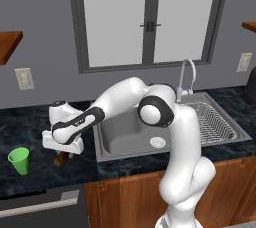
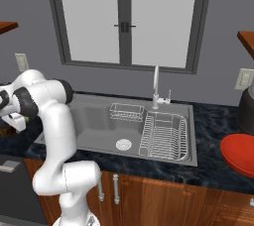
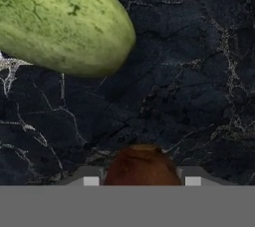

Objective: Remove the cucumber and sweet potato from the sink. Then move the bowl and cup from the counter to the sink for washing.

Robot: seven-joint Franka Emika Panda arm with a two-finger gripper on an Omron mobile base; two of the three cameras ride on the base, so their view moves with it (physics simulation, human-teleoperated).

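My gripper (image 1: 62,155) hangs low over the dark marble counter (image 1: 30,122) left of the sink (image 1: 125,139), shut on the sweet potato (image 1: 61,160). In the hand view the reddish-brown sweet potato (image 3: 142,167) fills the gap between the fingertips (image 3: 91,180) of the gripper (image 3: 142,181), close above the counter. The light-green cucumber (image 3: 60,22) lies on the counter just beyond it. The bright green cup (image 1: 20,160) stands upright on the counter, left of the hand. The red bowl (image 2: 241,153) rests on the counter right of the sink (image 2: 94,126).
The basin holds a wire basket (image 2: 126,112) at the back and a wire dish rack (image 2: 164,136) on its right side, with a white drain (image 2: 123,144) and a curved faucet (image 2: 156,86). A dark appliance (image 2: 246,106) stands behind the bowl.
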